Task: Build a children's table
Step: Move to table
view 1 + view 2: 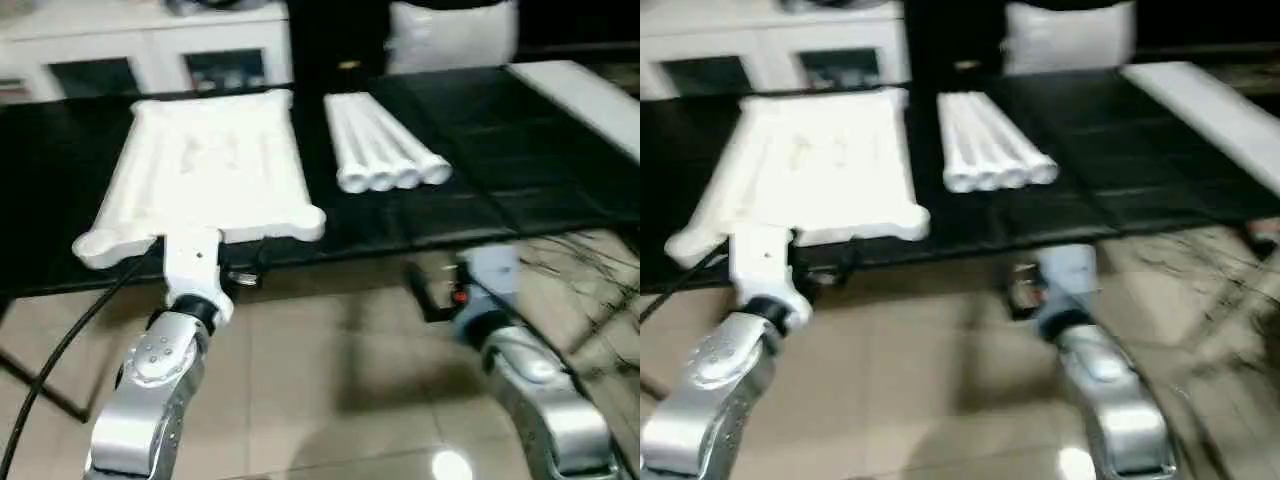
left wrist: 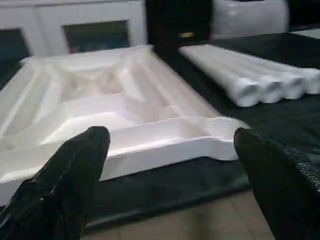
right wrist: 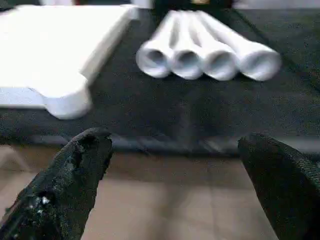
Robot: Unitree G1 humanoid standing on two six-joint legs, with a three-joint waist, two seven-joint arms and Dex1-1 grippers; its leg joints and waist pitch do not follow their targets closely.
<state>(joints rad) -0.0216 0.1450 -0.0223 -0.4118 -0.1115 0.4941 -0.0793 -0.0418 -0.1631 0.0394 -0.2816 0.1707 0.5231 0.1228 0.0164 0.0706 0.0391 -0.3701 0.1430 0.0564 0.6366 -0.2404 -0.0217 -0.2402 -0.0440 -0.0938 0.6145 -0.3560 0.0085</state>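
The white table top lies underside up on the black counter, ribs and corner sockets showing, with 4 tapered legs bundled just beside it. Both look like light, stiff, smooth plastic; a leg is probably best taken around its middle. The left gripper and right gripper stand wide apart, empty, short of the counter's near edge.

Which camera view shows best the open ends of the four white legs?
The right wrist view: the four legs face it end-on, showing hollow openings. The eye views show them from above; the left wrist view shows them sideways.
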